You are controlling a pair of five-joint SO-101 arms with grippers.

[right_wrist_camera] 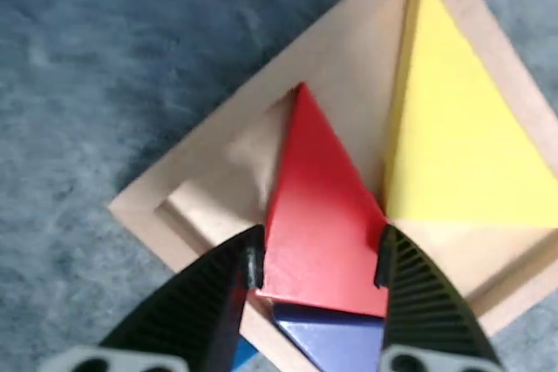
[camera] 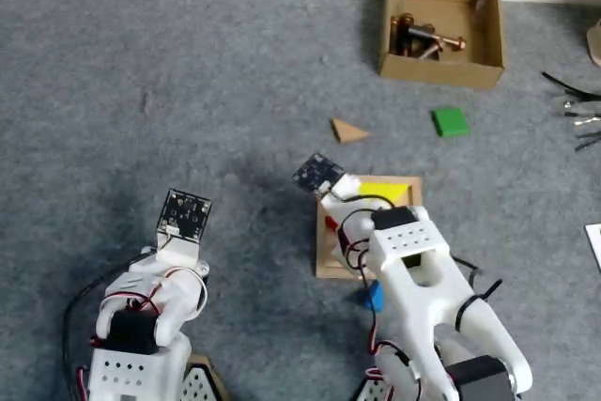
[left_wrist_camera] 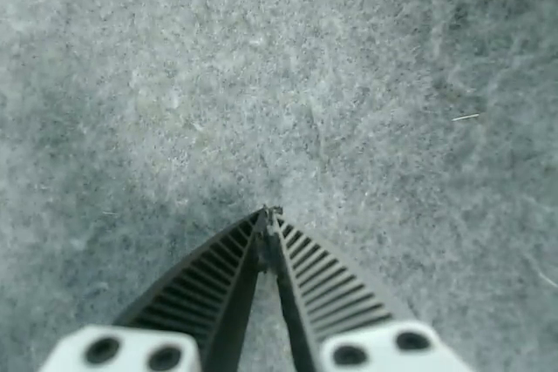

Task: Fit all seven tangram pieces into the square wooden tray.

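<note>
My right gripper (right_wrist_camera: 318, 260) hangs over the square wooden tray (right_wrist_camera: 196, 176), shut on a red triangle (right_wrist_camera: 318, 206), one finger pressing on each side of it. The red triangle sits over the tray's recess, beside a large yellow triangle (right_wrist_camera: 458, 141) lying in the tray. A dark blue piece (right_wrist_camera: 327, 341) shows just under the red one. In the high view the tray (camera: 331, 269) lies under the right arm, with the yellow triangle (camera: 385, 192) at its far side. A tan triangle (camera: 348, 131) and a green square (camera: 450, 121) lie loose beyond the tray. My left gripper (left_wrist_camera: 270, 213) is shut over bare carpet.
A cardboard box (camera: 441, 16) with metal parts stands at the back right. Cables and tools (camera: 577, 110) lie at the right edge. A small blue piece (camera: 373, 296) sits on the carpet by the tray's near edge. Grey carpet covers the table.
</note>
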